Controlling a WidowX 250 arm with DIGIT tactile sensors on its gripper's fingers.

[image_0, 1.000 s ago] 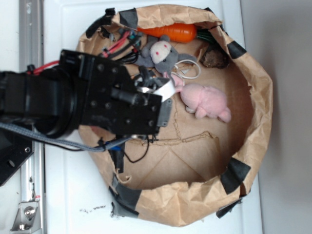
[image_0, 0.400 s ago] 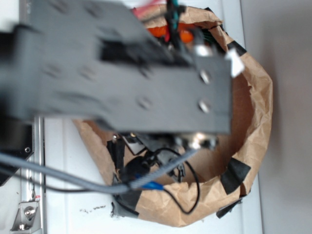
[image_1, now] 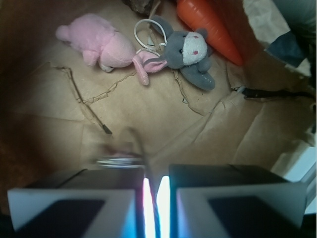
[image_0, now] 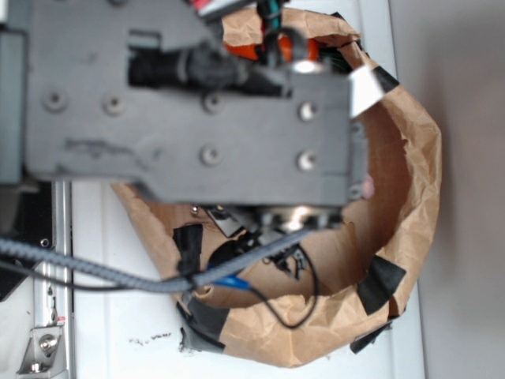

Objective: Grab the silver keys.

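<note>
In the exterior view, the robot's dark grey arm (image_0: 197,103) filled most of the frame, hiding much of the round brown paper basin (image_0: 410,181) on the white tabletop (image_0: 102,316); the fingers were not visible there.

In the wrist view, the fingers (image_1: 156,198) stood almost closed, a thin bright gap between them. Just beside their left tip hung a blurred silver shape, probably the silver keys (image_1: 119,159), with a thin blurred line rising from it; orientation and hold could not be told. Beyond lay open creased paper, then a pink plush toy (image_1: 101,44), a grey plush bunny (image_1: 185,52) and an orange toy carrot (image_1: 210,25).

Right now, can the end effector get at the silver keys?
Probably yes. The blurred silver keys sit right at the end effector, nothing between; its jaws are nearly closed, and whether they pinch the ring is unclear.
</note>
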